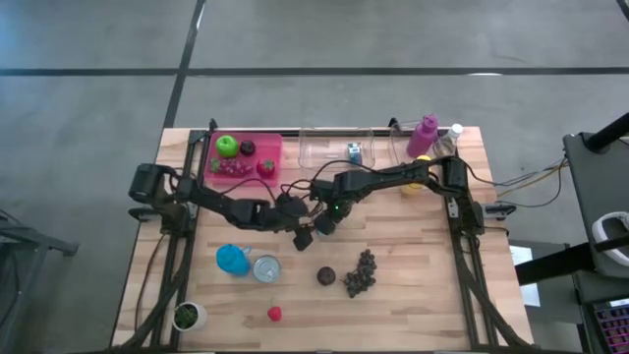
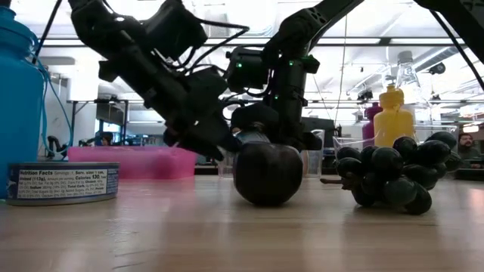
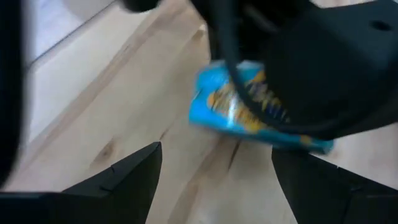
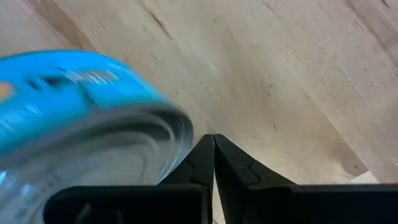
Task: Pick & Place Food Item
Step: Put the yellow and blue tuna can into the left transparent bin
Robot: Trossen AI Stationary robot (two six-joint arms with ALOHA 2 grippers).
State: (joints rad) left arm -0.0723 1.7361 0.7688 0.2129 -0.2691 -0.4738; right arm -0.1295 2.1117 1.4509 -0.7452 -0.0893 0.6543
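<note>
Butcher-block planks form the table (image 1: pixel 413 285), pale wood with visible grain and dark seams, standing on a grey concrete floor crossed by dark lines. Beyond it, the low view shows a bright workshop with ceiling lights.

A flat pink tray (image 1: pixel 270 149) holds a green apple (image 1: pixel 227 146) and other fruit at the far left; clear plastic bins (image 1: pixel 324 147), a magenta bottle (image 1: pixel 424 134) and a yellow bottle (image 2: pixel 392 115) line the far edge. Near the front sit a blue cup (image 1: pixel 232 260), a round metal tin (image 1: pixel 266 267), a smooth dark plum (image 1: pixel 325 275) and a knobbly bunch of dark grapes (image 1: pixel 361 273).

Both arms meet mid-table. The left gripper (image 3: pixel 214 174) has its fingers spread apart, aimed at a glossy blue can (image 3: pixel 249 112) lying just beside the right gripper (image 4: pixel 213 155), whose fingers are pressed together, empty.
</note>
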